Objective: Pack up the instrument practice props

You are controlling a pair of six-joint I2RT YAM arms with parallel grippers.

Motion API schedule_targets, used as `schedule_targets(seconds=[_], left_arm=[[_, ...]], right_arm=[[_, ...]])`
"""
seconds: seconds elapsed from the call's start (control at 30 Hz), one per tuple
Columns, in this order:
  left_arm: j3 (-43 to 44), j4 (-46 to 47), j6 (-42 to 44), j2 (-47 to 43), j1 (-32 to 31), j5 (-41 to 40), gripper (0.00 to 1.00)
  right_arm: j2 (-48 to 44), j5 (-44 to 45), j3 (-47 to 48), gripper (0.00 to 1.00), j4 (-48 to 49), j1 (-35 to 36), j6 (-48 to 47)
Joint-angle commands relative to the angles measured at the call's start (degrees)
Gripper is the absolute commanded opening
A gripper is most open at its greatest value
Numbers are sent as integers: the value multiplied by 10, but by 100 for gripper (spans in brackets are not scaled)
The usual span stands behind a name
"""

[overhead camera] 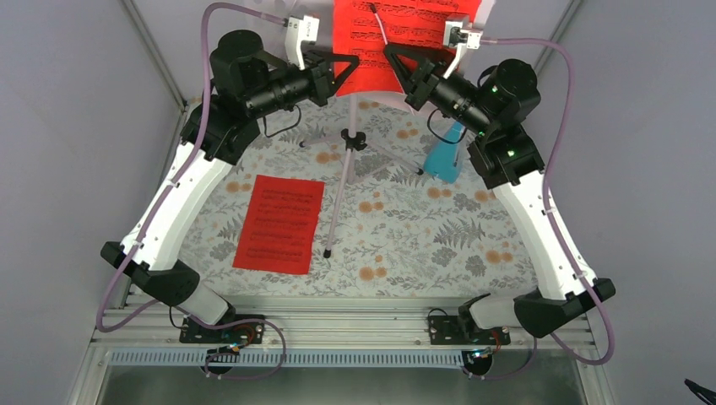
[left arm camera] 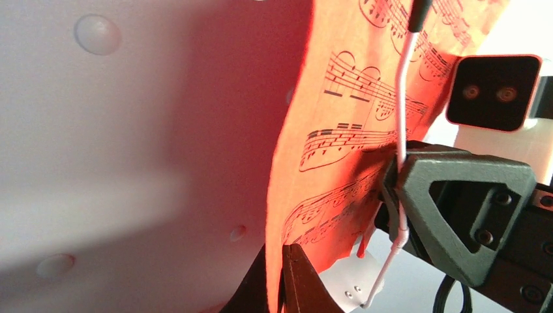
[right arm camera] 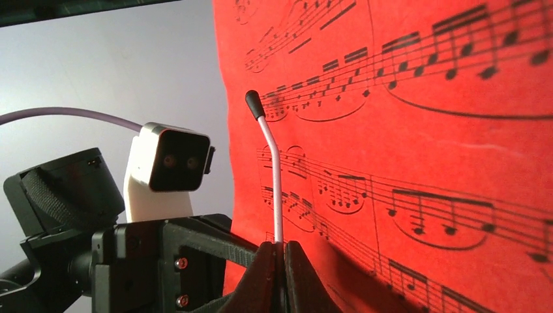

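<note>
— What is the left gripper [left arm camera: 284,270] doing?
— Its dark fingers are shut tight on the left edge of the red paper music sheet [left arm camera: 339,150].
— And the right gripper [right arm camera: 280,261]?
— It pinches the thin white wire clip [right arm camera: 272,163] in front of that sheet.
— Where is the sheet?
— It is up on the pale desk with holes [left arm camera: 130,130] of the silver tripod music stand [overhead camera: 338,194]. Its top is cut off.
— The rest?
— The small turquoise pyramid metronome [overhead camera: 443,160] is half hidden by the right arm. The second red sheet [overhead camera: 279,224] lies flat on the flowery cloth [overhead camera: 405,236].

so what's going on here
Both arms reach up to the music stand. The left gripper pinches the edge of the red sheet on its desk; the right gripper is shut on the stand's wire page holder. A second red sheet and the turquoise metronome sit on the table.
</note>
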Motion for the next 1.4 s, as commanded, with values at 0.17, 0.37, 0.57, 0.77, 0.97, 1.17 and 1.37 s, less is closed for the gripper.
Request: schedule_targets(seconds=[0.17, 0.37, 0.57, 0.77, 0.97, 1.17, 1.37], left_arm=[[-5, -13, -17, -32, 1, -36, 2], [-55, -33, -13, -104, 13, -97, 2], [-150, -63, -19, -206, 26, -135, 2], [-293, -91, -52, -339, 28, -152, 2], [-426, -156, -103, -489, 27, -197, 2], [-580, -189, -184, -621, 28, -209, 2], [-692, -174, -210, -668, 28, -200, 2]], right_arm=[[-34, -25, -35, 3, 54, 3, -44], [-38, -8, -43, 3, 53, 3, -45], [-38, 9, -50, 3, 49, 3, -39], [-43, 26, -56, 3, 41, 3, -33], [-52, 53, -61, 3, 31, 3, -36], [-52, 66, -61, 6, 27, 3, -32], [-60, 67, -59, 33, 16, 3, -35]])
